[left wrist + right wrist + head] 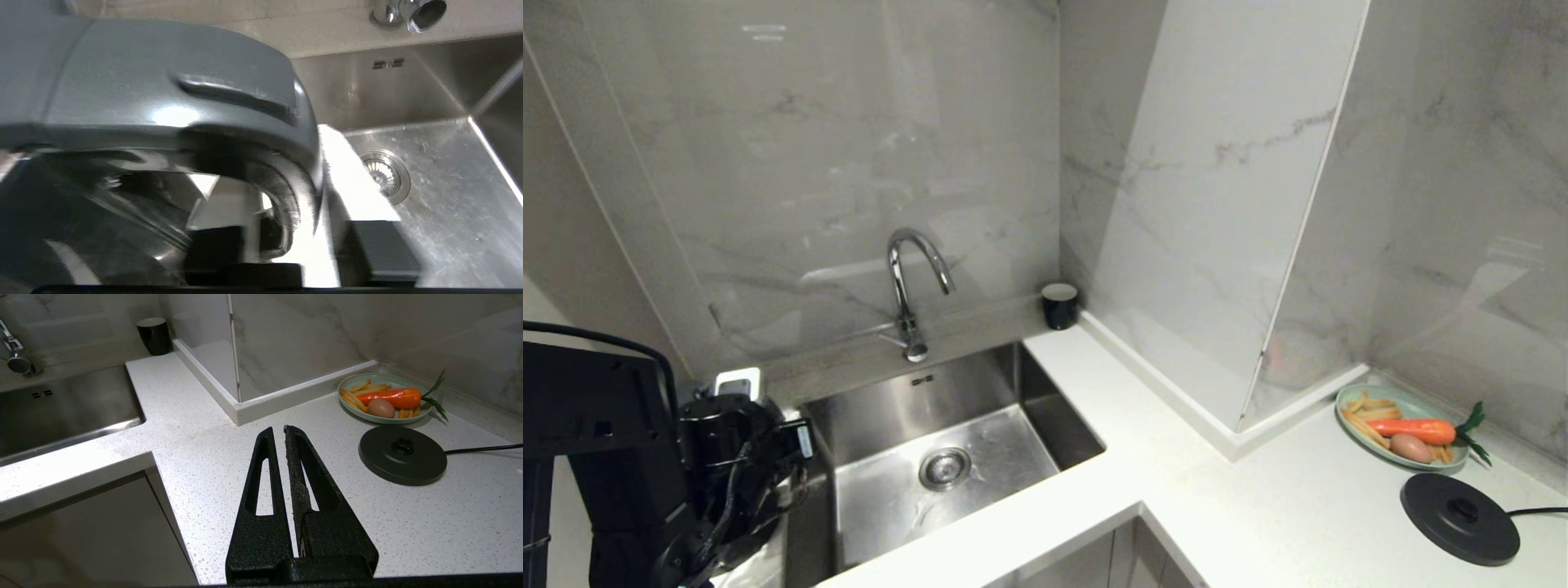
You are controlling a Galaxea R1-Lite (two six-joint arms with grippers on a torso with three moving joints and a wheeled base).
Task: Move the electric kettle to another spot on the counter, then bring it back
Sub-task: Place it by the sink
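The electric kettle (163,98) is found off its round corded base (1460,518), which lies bare near the counter's (1258,523) right front edge, just in front of a green plate (1347,398) carrying a carrot, an egg and fries. In the left wrist view the kettle's glossy loop handle fills the frame, close against the camera, with the steel sink (947,457) and its drain directly beyond; the kettle is thus placed at the counter's far left end, beside the sink's left rim. The left gripper (286,245) is seen straddling the handle, one dark finger (214,247) on each side; the handle is being let go. In the head view only the left arm's black wrist is seen at the lower left corner. The right gripper (282,430) is held idle over the counter's front part, its fingers pressed together on nothing. A small black mug (1059,305) stands at the back rim, right of the faucet (913,286). The outbound move is judged done or nearly done; the return to the right side is judged still outstanding.
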